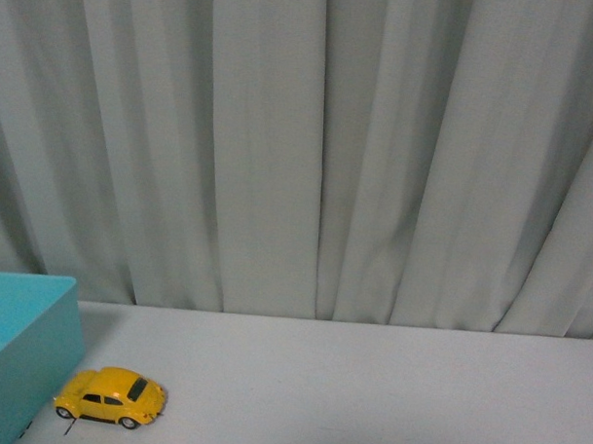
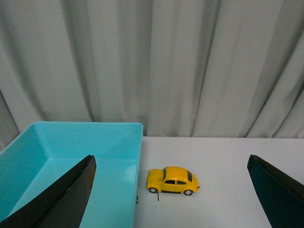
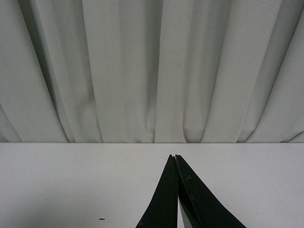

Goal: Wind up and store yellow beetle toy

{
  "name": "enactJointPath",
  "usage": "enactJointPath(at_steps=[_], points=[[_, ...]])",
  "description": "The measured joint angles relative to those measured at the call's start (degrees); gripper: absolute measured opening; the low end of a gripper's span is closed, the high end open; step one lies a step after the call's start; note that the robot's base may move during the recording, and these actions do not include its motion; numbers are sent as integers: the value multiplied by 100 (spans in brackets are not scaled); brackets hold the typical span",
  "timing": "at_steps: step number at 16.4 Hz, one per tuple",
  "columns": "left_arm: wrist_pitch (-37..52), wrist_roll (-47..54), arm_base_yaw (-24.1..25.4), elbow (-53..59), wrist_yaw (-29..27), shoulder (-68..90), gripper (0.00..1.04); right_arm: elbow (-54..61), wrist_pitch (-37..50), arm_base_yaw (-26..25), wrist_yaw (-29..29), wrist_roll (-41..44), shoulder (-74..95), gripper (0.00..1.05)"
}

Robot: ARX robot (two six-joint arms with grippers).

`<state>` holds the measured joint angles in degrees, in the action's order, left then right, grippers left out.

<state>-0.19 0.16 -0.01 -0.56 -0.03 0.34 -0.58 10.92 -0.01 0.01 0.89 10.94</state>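
The yellow beetle toy (image 1: 110,397) stands on its wheels on the white table, right beside the teal bin (image 1: 24,354), at the front view's lower left. In the left wrist view the yellow beetle toy (image 2: 172,180) lies ahead of my left gripper (image 2: 170,164), whose black fingers (image 2: 66,197) are spread wide and hold nothing; the car is some way beyond them. My right gripper (image 3: 175,156) is shut with nothing between its fingers and hovers over bare table. Neither arm shows in the front view.
The teal bin (image 2: 71,152) is open-topped, with nothing visible inside it, directly beside the car's front. A grey pleated curtain (image 1: 319,145) closes off the back of the white table (image 1: 369,390). A small dark speck (image 3: 101,219) lies on the table.
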Motion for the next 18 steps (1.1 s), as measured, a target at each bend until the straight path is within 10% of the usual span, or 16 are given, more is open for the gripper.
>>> enactJointPath(at_steps=[9, 17, 18], points=[[0, -2, 0, 0, 0, 0, 98, -4, -1110, 0, 0, -2, -1075, 3], [0, -2, 0, 0, 0, 0, 98, -4, -1113, 0, 0, -4, -1075, 99], [0, -2, 0, 0, 0, 0, 98, -4, -1113, 0, 0, -4, -1075, 98]])
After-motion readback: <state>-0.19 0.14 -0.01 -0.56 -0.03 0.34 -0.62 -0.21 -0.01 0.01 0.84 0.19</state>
